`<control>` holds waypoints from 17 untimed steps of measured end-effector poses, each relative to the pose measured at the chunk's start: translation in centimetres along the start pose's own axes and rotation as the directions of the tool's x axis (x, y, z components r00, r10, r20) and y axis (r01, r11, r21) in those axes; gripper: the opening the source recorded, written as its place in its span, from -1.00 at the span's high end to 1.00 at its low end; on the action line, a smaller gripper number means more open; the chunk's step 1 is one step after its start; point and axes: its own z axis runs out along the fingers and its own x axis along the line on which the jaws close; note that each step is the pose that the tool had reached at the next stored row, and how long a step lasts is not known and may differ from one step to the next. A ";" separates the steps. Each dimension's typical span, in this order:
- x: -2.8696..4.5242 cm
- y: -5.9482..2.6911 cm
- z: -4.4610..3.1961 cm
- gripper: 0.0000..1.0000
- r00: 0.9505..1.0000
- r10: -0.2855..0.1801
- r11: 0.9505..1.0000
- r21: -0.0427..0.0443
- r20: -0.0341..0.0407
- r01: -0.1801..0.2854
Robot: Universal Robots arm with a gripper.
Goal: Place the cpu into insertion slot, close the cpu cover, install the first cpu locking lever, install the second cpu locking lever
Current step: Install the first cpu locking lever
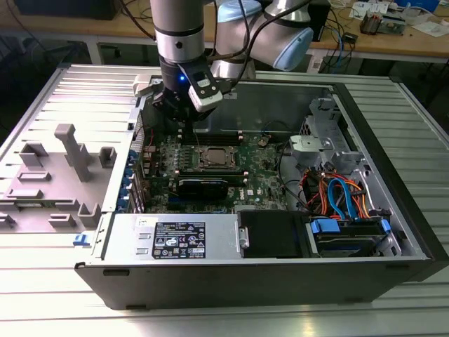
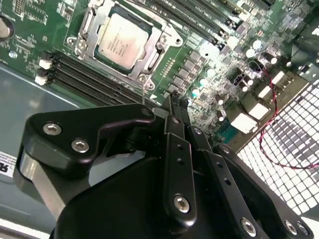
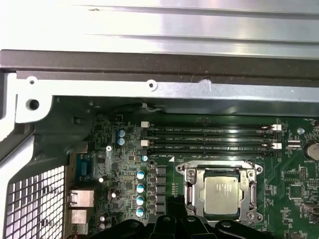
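Observation:
The cpu [image 2: 122, 40] lies flat in the insertion slot [image 2: 82, 47] on the green motherboard, silver top up. The cpu cover [image 2: 167, 37] lies down over its edges as a silvery frame. A thin wire lever end [image 2: 143, 94] sticks up just beside my fingertips. My gripper [image 2: 175, 102] hangs above the board just off one corner of the socket, its black fingers together with nothing between them. The first wrist view shows the cpu [image 3: 223, 193], the cpu cover [image 3: 192, 179] and the gripper [image 3: 174, 216]. In the exterior view the gripper [image 1: 182, 130] is to the left of the cpu [image 1: 214, 158].
Long black memory slots [image 3: 209, 137] run along the socket. A round coin battery [image 3: 313, 149] sits nearby. A black card [image 1: 202, 186] lies in front of the socket. Bundled cables [image 1: 337, 196] and drive cages fill the case's right. A grey fixture [image 1: 70, 154] stands outside, left.

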 end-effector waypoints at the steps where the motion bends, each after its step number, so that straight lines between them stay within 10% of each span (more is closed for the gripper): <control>1: 0.04 0.07 0.01 0.79 1.000 0.000 1.000 0.000 0.000 0.000; 17: 0.24 1.77 0.60 0.79 1.000 0.000 1.000 0.000 0.000 0.000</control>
